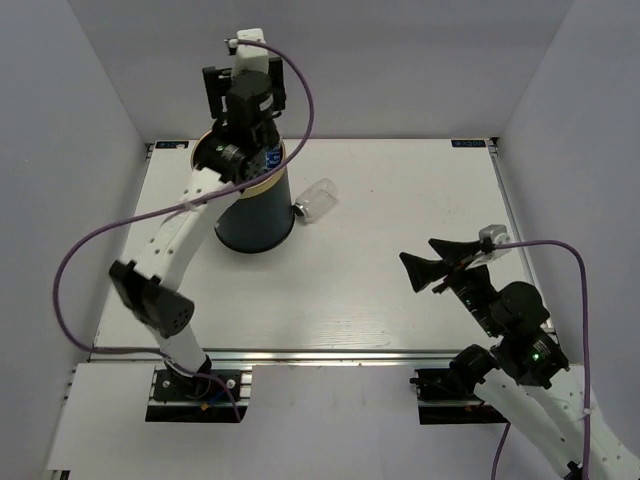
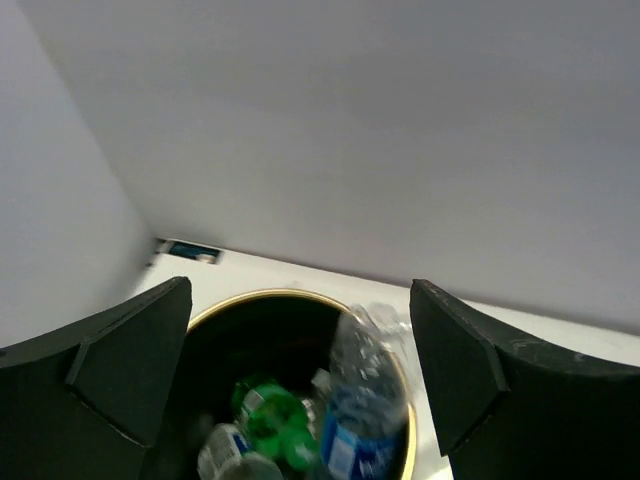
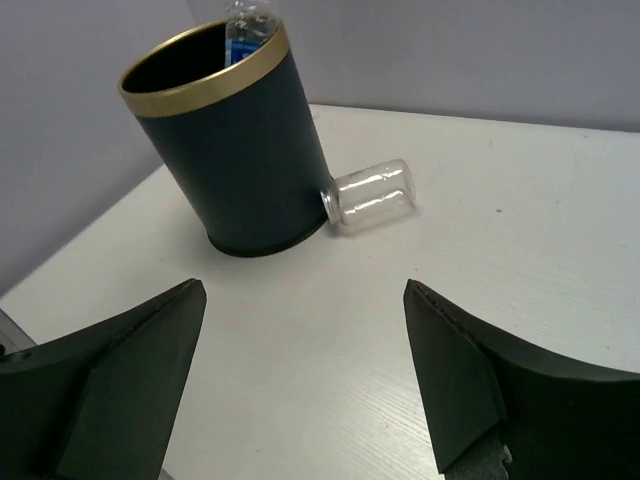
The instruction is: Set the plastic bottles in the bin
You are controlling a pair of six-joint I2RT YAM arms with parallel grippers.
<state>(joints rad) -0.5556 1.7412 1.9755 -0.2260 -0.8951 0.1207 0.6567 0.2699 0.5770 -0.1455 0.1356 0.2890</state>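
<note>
The bin (image 1: 255,215) is a dark navy bucket with a gold rim, standing at the table's back left. My left gripper (image 2: 300,300) hangs open right above its mouth, holding nothing. A clear bottle with a blue label (image 2: 365,400) shows blurred inside the bin against the right rim, its top poking above the rim (image 3: 245,25). A green bottle (image 2: 270,415) and another clear bottle (image 2: 225,455) lie deeper inside. A wider clear bottle (image 1: 316,200) lies on its side touching the bin's right base. My right gripper (image 1: 420,252) is open and empty at the table's right.
Grey walls close in the white table (image 1: 400,300) at the back and on both sides. A purple cable (image 1: 90,240) loops off the left arm over the table's left edge. Another cable runs along the right arm.
</note>
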